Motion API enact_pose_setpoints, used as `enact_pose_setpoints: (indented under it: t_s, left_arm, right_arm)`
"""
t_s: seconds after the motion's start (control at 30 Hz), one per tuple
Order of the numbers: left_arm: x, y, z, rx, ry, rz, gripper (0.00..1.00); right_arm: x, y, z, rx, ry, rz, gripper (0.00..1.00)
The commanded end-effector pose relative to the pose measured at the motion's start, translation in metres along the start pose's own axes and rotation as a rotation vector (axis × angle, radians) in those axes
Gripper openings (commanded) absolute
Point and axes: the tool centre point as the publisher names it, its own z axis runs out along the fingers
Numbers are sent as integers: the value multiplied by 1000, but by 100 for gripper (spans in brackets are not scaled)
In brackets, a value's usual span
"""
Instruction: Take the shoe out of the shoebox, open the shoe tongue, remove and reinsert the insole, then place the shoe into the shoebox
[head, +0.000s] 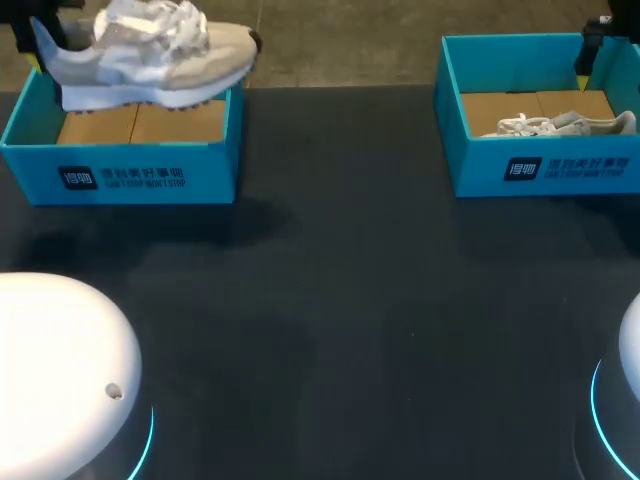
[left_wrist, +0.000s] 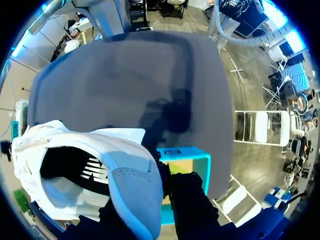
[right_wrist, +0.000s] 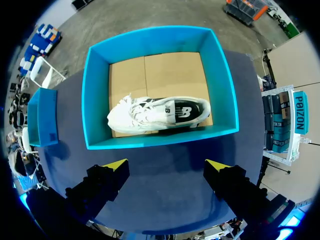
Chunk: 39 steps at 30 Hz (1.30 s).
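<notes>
Left shoebox (head: 120, 175), teal, upper left of the head view: only its brown cardboard liner (head: 140, 125) shows inside. The pale grey-and-white shoe (head: 150, 55) hangs above that box, clear of the rim, sole down, toe toward frame centre. The left end effector (head: 36, 55) pinches it at the heel; fingertips are hidden in the left wrist view.

Right shoebox (head: 545, 170), teal, upper right: contains a second shoe (right_wrist: 160, 115), white, sole down on the cardboard floor, along the wall nearest the right end effector (right_wrist: 166, 170), laces loose. That end effector is spread wide and holds nothing, over the dark bench (head: 330, 300) with the box just ahead.

Markings: each box's front wall carries a dark label square and dark blue print. The second shoe shows logos on its tongue and insole.
</notes>
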Motion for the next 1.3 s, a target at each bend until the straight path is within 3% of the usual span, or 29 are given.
enact_pose_setpoints:
  t_s: [0.03, 0.4, 0.67, 0.9, 1.3]
  left_arm:
    - [-12, -53, 1, -217, 3, 13, 0]
    - [-34, -94, 4, -213, -1, 63, 0]
    - [-65, -111, 21, -186, 19, 68, 0]
    - [-81, -114, 28, -161, 34, 93, 0]
    - [-108, -102, 51, -119, 42, 110, 0]
  right_arm:
    - [0, -1, 0, -3, 0, 2, 100]
    - [0, -1, 0, -3, 0, 2, 100]
    - [0, -1, 0, -3, 0, 2, 100]
    - [0, -1, 0, -3, 0, 2, 100]
    - [0, -1, 0, -3, 0, 2, 100]
